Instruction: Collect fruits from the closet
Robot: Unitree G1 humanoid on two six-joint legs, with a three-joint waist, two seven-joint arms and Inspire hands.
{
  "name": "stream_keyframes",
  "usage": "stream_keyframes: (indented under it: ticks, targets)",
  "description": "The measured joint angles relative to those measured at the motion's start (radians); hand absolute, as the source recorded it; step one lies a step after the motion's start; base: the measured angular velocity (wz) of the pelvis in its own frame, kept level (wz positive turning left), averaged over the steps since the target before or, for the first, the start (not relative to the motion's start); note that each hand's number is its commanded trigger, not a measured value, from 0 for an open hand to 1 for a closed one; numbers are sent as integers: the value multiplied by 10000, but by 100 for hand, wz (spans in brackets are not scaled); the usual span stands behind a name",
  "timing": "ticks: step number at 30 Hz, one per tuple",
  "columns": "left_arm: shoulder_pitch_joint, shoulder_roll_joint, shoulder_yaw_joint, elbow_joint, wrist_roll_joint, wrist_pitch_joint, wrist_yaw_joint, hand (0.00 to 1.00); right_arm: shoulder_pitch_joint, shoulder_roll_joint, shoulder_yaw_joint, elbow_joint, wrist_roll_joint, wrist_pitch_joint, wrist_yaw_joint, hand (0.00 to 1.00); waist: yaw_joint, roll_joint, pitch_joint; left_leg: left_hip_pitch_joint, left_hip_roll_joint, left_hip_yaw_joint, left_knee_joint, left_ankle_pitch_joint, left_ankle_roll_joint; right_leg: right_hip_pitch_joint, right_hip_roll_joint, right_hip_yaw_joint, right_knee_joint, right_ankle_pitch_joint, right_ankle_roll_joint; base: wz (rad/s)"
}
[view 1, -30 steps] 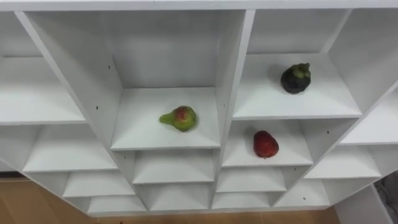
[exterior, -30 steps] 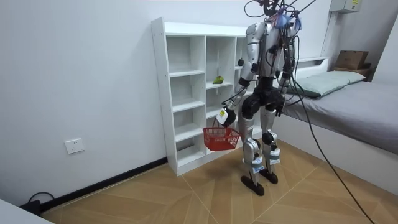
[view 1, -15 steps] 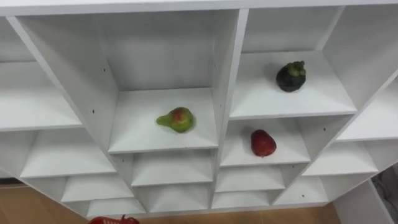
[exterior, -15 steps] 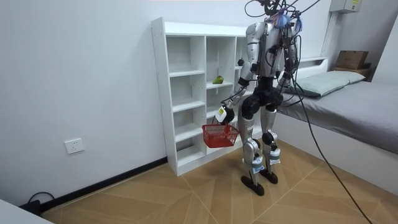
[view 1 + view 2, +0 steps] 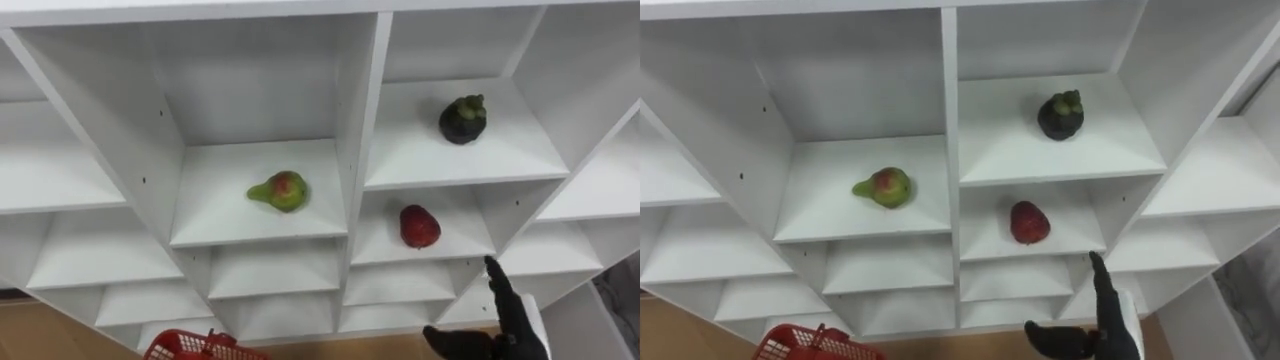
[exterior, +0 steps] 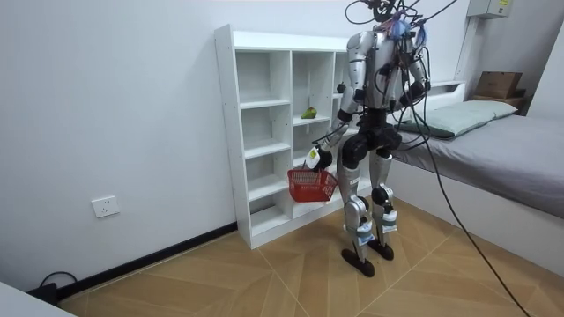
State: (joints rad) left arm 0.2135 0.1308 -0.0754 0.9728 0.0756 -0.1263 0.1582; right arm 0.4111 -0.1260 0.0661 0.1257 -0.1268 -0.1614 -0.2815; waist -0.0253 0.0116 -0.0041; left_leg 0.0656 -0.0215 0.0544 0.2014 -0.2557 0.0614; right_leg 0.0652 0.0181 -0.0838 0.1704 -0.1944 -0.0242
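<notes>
right hand (image 5: 500, 340) at five o'clock, fingers straight, thumb apart; reach red fruit (image 5: 420, 226) at its eleven (left hand (image 6: 314, 158) clasps basket (image 5: 185, 345)).

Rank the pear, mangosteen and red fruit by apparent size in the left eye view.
1. pear
2. mangosteen
3. red fruit, only slightly smaller-looking; it sits lower, likely farther from the camera, so its place after the mangosteen is unsure.

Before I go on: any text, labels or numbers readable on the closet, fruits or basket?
None can be read.
The closet, pear, mangosteen, red fruit and basket bear no visible print.
The yellow patch on the wall box in the room view is too small to read.
</notes>
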Motion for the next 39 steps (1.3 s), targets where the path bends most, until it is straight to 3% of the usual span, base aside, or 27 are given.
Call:
stream_keyframes:
  ticks: [4, 20, 24, 26, 29, 39]
  targets:
    - [-83, 19, -270, 213, -33, -50, -32, 100, -219, -18, 5, -861, 27, -393, -671, 0, -9, 35, 3, 36, 2, 7, -1, 0, 0, 4, 1, 26, -10, 1, 1, -1]
    - [96, 50, -264, 425, -26, -44, -388, 100, -227, -93, 106, -1323, -319, -206, -1897, 0, 333, 41, 50, 89, 36, 122, -160, 56, -18, -16, 22, 31, 2, 6, -8, -1]
    - [10, 114, -266, 502, -36, -29, -434, 100, -378, -531, 217, -1366, -287, -52, -1972, 0, 314, -22, 87, -8, 30, 121, -164, 107, -25, -133, 13, 35, 26, 31, -27, -2]
    - [-32, 253, -261, 501, -54, -27, -497, 100, -383, -806, 209, -1676, -137, 319, -2007, 0, 329, -122, 152, -8, 43, 124, -205, 156, -44, -151, 18, 27, 25, 54, -54, 0]
    - [-41, 346, -241, 502, -17, -5, -549, 100, -390, -1153, 188, -1876, 13, 560, -2095, 0, 341, -145, 165, -17, 62, 118, -201, 165, -60, -156, 19, 14, 22, 64, -72, 0]
    - [-73, 440, -45, 688, 36, 139, -617, 100, -596, -1196, 186, -1906, 10, 1017, -2114, 0, 373, -353, 160, -43, 65, -9, -185, 208, -108, -160, 23, -53, 32, 85, -107, 1]
